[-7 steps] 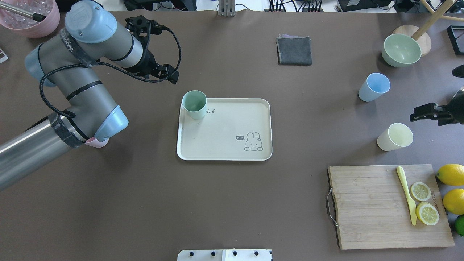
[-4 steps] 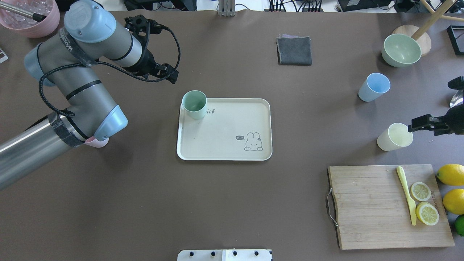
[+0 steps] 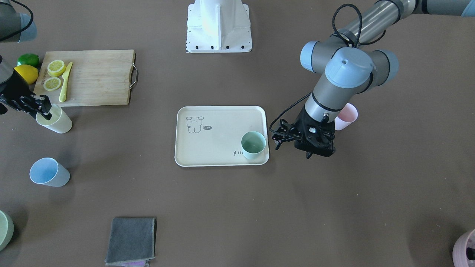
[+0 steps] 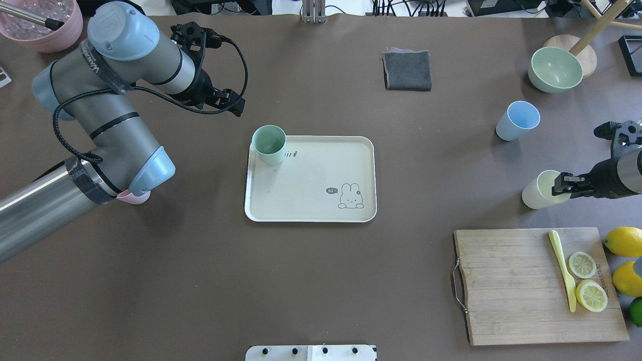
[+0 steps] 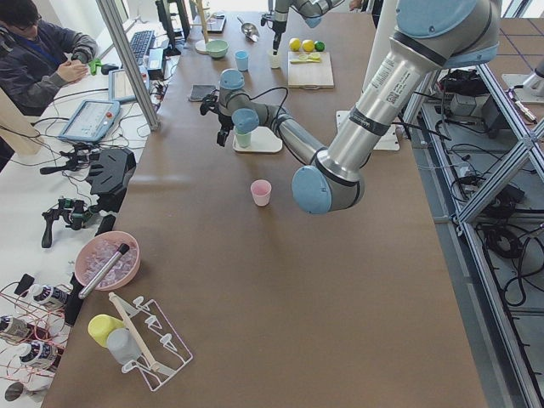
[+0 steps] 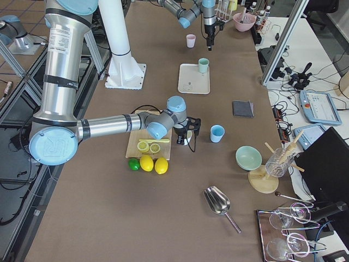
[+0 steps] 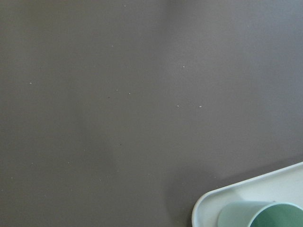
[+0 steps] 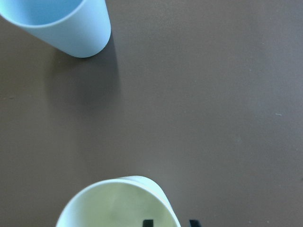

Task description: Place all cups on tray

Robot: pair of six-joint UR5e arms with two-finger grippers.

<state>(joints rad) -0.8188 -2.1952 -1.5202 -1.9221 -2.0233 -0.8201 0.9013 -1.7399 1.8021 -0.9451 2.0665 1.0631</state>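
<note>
The table (image 4: 321, 281) carries the tray (image 4: 311, 200), with the mint green cup (image 4: 269, 144) in its far left corner. The left claw (image 3: 315, 146) hangs beside it; it is open and empty. The right claw (image 4: 557, 186) is spread astride the rim of the yellow cup (image 4: 544, 189), at the right. The blue cup (image 4: 518, 120) stands farther, the pink cup (image 3: 346, 116) at the left.

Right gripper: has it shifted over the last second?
Yes. In the overhead view the right gripper has moved away from the light blue cup, toward the cutting board, and is now at the rim of the pale yellow cup.
</note>
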